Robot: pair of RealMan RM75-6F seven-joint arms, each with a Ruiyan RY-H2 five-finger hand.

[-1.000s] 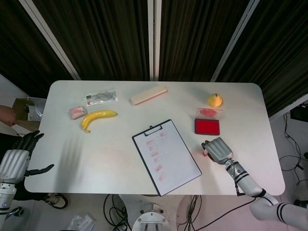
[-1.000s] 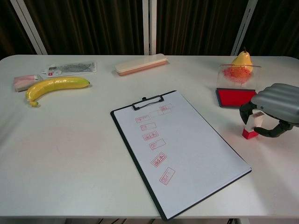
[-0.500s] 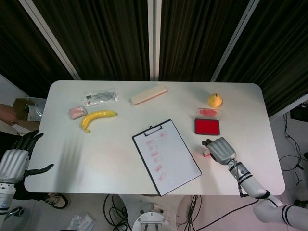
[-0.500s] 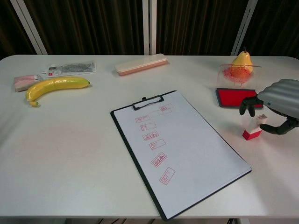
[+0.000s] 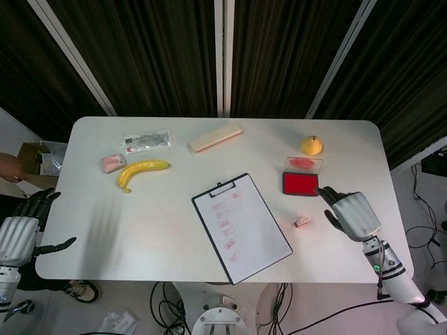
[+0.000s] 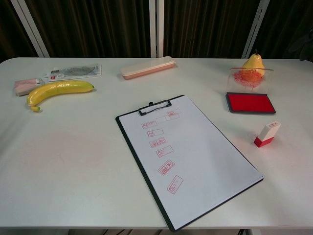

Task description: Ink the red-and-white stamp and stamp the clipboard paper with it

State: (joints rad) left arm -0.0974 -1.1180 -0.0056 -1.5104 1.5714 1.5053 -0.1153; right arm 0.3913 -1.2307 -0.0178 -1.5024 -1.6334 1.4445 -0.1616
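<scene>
The red-and-white stamp [image 5: 302, 222] [image 6: 267, 134] stands alone on the table, right of the clipboard [image 5: 242, 227] [image 6: 188, 159], whose paper bears several red stamp marks. The red ink pad [image 5: 300, 183] [image 6: 250, 103] lies behind the stamp. My right hand [image 5: 353, 213] hovers to the right of the stamp, apart from it, fingers spread and holding nothing; the chest view shows only its dark fingertips at the upper right edge. My left hand [image 5: 21, 230] hangs open off the table's left edge, far from everything.
A yellow pear [image 5: 311, 145] [image 6: 253, 63] and a clear lid with red scraps [image 6: 249, 77] sit behind the ink pad. A banana [image 5: 141, 172] [image 6: 57, 90], a pink packet [image 5: 112, 163], a plastic bag [image 5: 147, 142] and a beige case [image 5: 216, 137] [image 6: 147, 67] lie at the back left.
My right hand let go of the stamp and drew back to the right, nearly leaving the chest view. The stamp stays standing on the table. The left hand is unchanged.
</scene>
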